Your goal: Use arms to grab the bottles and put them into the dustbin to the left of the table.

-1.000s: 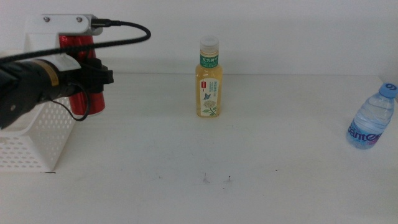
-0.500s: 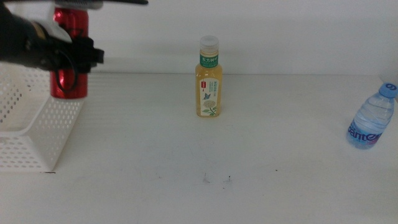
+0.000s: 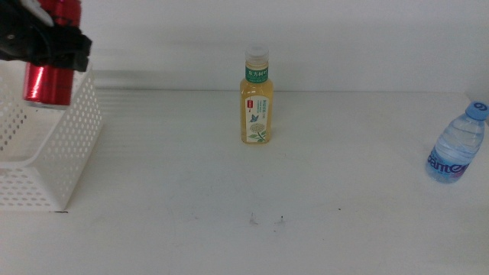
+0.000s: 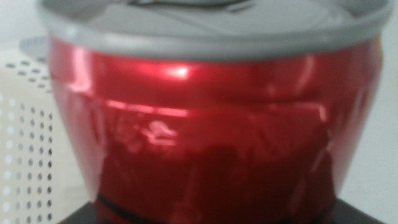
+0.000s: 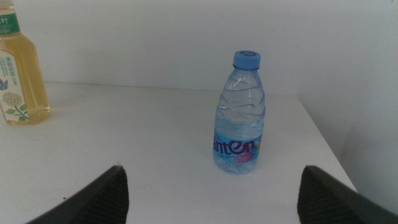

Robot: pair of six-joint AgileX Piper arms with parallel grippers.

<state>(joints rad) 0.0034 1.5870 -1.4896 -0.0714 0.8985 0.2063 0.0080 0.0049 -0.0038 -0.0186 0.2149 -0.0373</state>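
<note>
Left end effector [image 3: 47, 47] is up at about ten o'clock in the middle view, closed tight on the red can [image 3: 48, 82]. The can is shiny red with a grey top, and it hangs upright over the open top of the white dustbin [image 3: 70, 153]. In the left wrist view the can [image 4: 211, 130] fills nearly the whole picture, with the dustbin's holey wall [image 4: 28, 155] beside it.

The dustbin stands at nine o'clock on the white desk [image 3: 252, 176], at its left edge. The yellow tea bottle [image 3: 257, 95] with a white cap and green label stands upright near the middle, toward twelve o'clock. The clear water bottle [image 3: 457, 143] with a blue cap stands at three o'clock, close to the desk's right edge. Both bottles are well apart, with lots of bare desk between them.

Right end effector [image 5: 211, 199] waits near the water bottle [image 5: 240, 115], its two dark jaws spread wide and holding nothing.
</note>
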